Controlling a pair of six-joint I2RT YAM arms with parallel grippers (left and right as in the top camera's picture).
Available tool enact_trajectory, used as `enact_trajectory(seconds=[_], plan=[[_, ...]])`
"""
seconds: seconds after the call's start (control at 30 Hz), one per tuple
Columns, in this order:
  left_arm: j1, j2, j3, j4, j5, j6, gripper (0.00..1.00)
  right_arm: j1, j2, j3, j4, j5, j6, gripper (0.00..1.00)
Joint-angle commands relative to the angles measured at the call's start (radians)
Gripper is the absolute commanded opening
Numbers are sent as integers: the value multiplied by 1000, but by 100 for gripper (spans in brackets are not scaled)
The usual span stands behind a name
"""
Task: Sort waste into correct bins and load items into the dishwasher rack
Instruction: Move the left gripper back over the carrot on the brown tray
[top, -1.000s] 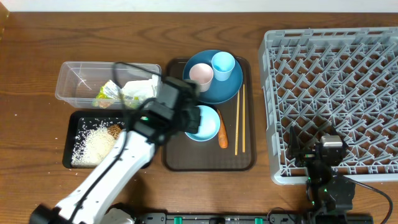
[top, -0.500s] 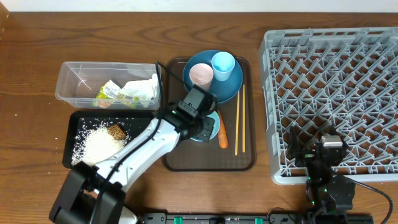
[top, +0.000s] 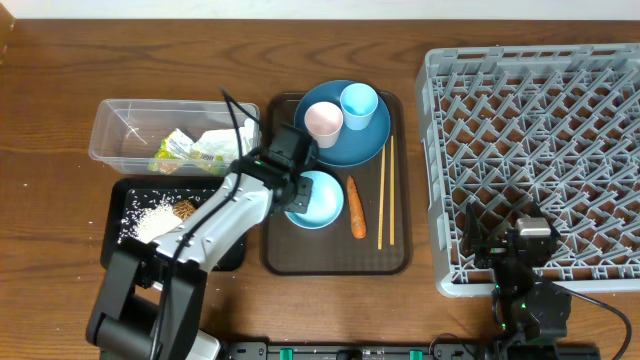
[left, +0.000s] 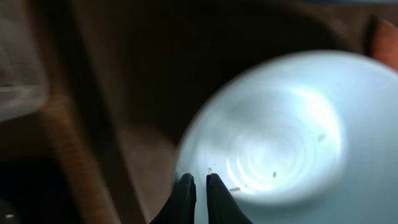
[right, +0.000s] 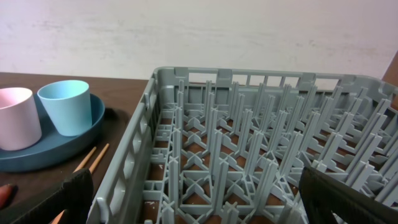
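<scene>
On the brown serving tray at the middle of the counter, 1 light-blue bowl sits upright, smooth and round, with a few tiny specks inside it in the left wrist view. The left pincer is at the bowl's left rim with its fingers pressed almost together; whether the rim is nipped between them cannot be told. Behind the bowl, 1 large dark-blue plate carries 2 cups side by side, 1 white-pink cup and 1 light-blue cup. Just right of the bowl lies 1 orange carrot-like piece, and beyond it 2 thin wooden chopsticks lie parallel along the tray. To the left, 1 clear plastic tub holds crumpled yellow-green and white wrappers and white paper; the print on the wrappers is too small to read. Just in front of the tub, 1 shallow black tray holds white rice-like crumbs and 1 small brown lump. At the right stands 1 grey dishwasher rack with a lattice floor and pegs. The right pincer is at the rack's near edge, spread wide and gripping nothing.
</scene>
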Motion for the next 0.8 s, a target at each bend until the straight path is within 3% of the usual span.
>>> enact_trajectory(seconds=[0.0, 0.3, 0.47, 0.63, 0.77], plan=[[47, 9, 16, 1, -55, 21, 9, -7, -3, -2, -3, -5, -8, 99], [102, -6, 31, 3, -84, 21, 9, -7, -3, -2, -3, -5, -8, 99], [84, -76, 92, -50, -66, 19, 14, -7, -3, -2, -3, -5, -8, 99], [35, -170, 150, -92, 85, 7, 15, -7, -3, -2, -3, -5, -8, 99], [-19, -203, 150, -49, 206, -80, 17, -7, -3, -2, -3, -5, -8, 99]])
